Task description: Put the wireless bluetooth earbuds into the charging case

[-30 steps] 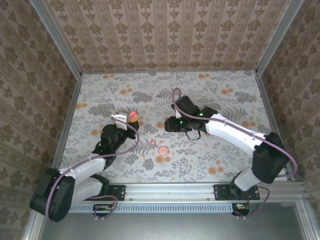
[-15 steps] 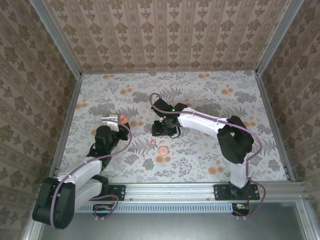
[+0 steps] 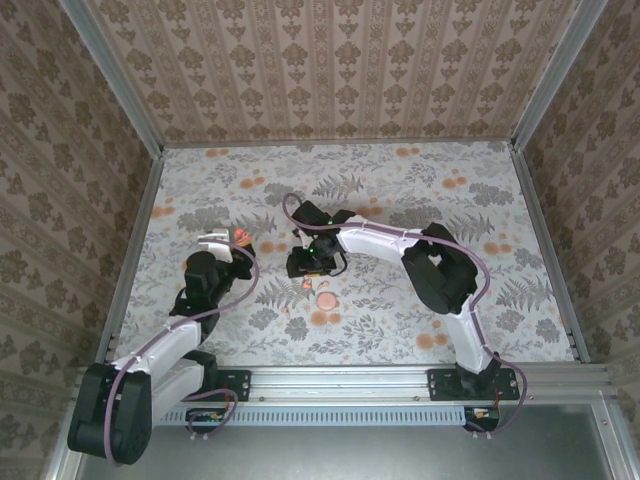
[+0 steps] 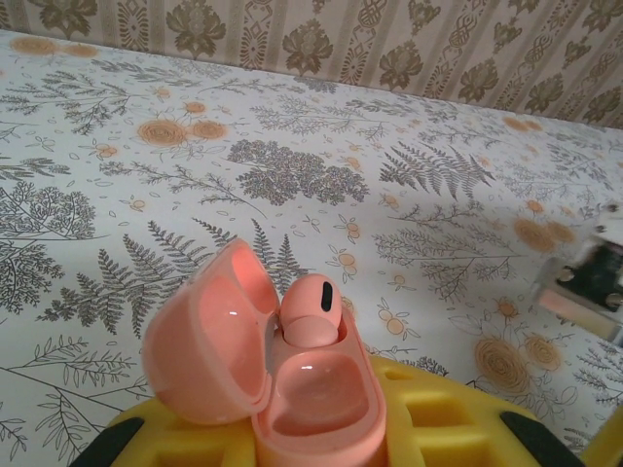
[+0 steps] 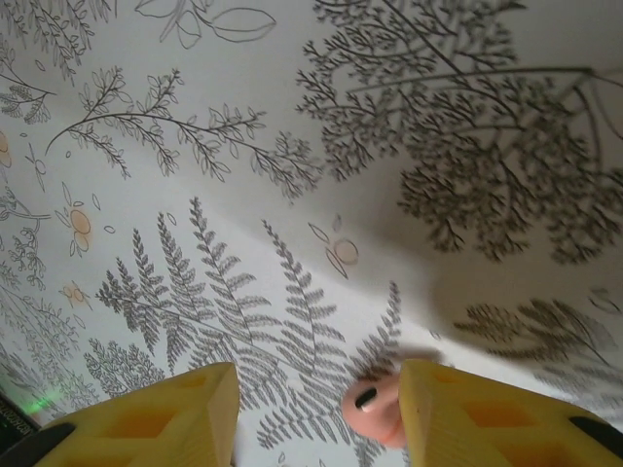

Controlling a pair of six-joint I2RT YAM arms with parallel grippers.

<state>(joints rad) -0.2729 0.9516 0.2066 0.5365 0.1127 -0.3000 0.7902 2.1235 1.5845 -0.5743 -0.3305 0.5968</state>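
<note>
Open charging case (image 4: pixel 292 409) pinched in left gripper (image 4: pixel 321 438), one earbud (image 4: pixel 311 309) already seated.
Lid tipped back, empty socket upward for second earbud (image 5: pixel 375 409), lying on table (image 5: pixel 292 146) inside spread right gripper (image 5: pixel 316 413), just beside one finger.

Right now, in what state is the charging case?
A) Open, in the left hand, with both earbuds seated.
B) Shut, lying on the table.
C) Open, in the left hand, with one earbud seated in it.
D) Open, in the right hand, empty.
C: the left hand grips the charging case, its lid is up, and a single earbud sits inside.
</note>
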